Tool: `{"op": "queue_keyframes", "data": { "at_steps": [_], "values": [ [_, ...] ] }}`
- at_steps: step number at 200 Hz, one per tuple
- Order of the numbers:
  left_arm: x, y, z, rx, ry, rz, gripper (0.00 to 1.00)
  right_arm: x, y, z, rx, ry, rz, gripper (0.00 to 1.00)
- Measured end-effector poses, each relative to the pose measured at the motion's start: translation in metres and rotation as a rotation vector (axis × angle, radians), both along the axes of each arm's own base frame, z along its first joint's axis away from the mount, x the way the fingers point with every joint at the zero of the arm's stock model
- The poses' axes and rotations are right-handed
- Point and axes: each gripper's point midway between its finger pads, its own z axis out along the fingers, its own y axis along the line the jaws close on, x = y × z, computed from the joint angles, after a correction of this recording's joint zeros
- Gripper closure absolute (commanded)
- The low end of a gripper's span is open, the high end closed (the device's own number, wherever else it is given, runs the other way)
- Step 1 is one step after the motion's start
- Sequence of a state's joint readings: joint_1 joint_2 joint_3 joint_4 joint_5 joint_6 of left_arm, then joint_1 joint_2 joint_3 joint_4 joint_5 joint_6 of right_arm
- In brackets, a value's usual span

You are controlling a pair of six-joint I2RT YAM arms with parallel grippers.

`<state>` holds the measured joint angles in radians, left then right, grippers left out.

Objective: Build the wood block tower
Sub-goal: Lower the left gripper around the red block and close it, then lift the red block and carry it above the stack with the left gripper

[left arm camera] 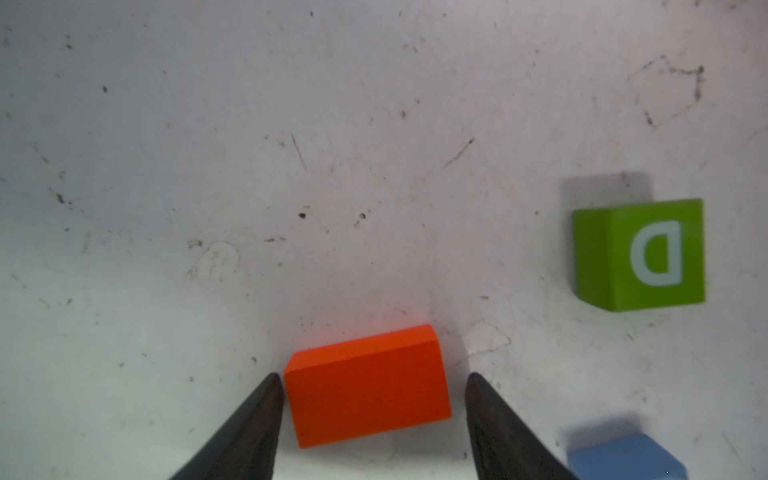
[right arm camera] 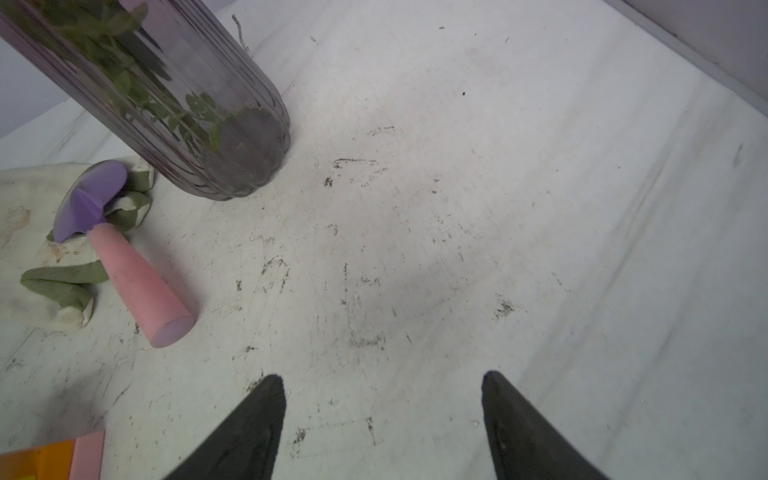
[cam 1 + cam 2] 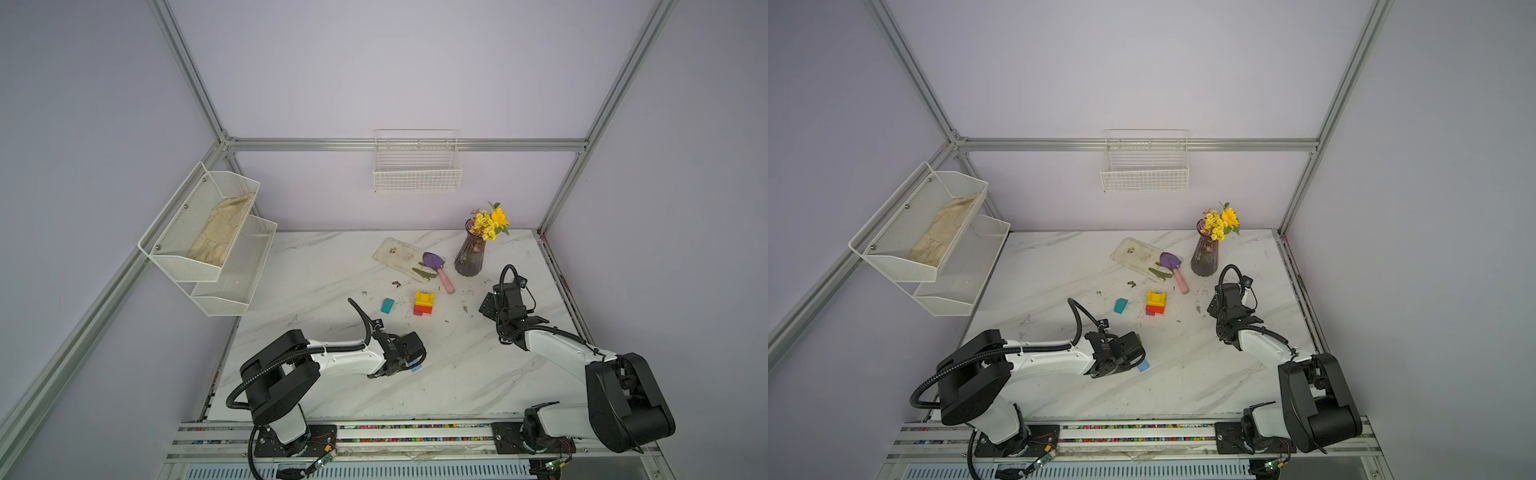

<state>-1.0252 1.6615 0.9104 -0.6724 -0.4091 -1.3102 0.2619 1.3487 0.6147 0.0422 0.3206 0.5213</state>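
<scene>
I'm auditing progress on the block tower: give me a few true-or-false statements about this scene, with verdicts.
1. The left gripper straddles an orange block lying on the table. True.
2. The right gripper holds the trowel. False: it is open over bare table; the trowel lies by the vase.
3. The teal block tops the tower. False: it lies on the table, apart from the tower.
4. A yellow block is the tower's top piece. True.
5. The green block shows a letter D. True.

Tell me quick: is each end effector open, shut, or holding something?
Left end effector: open, straddling the orange block, not gripping it yet.
Right end effector: open, empty.
</scene>
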Motion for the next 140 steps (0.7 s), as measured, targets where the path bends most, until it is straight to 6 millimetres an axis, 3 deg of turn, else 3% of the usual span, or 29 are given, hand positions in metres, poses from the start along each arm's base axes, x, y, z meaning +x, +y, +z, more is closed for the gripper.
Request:
{"op": "queue_keyframes", "data": {
  "at_steps": [140],
  "values": [
    [0.012, 0.007, 0.004, 0.050, -0.010, -0.012, 0.71, 0.000, 0.000, -0.002, 0.000, 0.006, 0.003, 0.24]
  ]
}}
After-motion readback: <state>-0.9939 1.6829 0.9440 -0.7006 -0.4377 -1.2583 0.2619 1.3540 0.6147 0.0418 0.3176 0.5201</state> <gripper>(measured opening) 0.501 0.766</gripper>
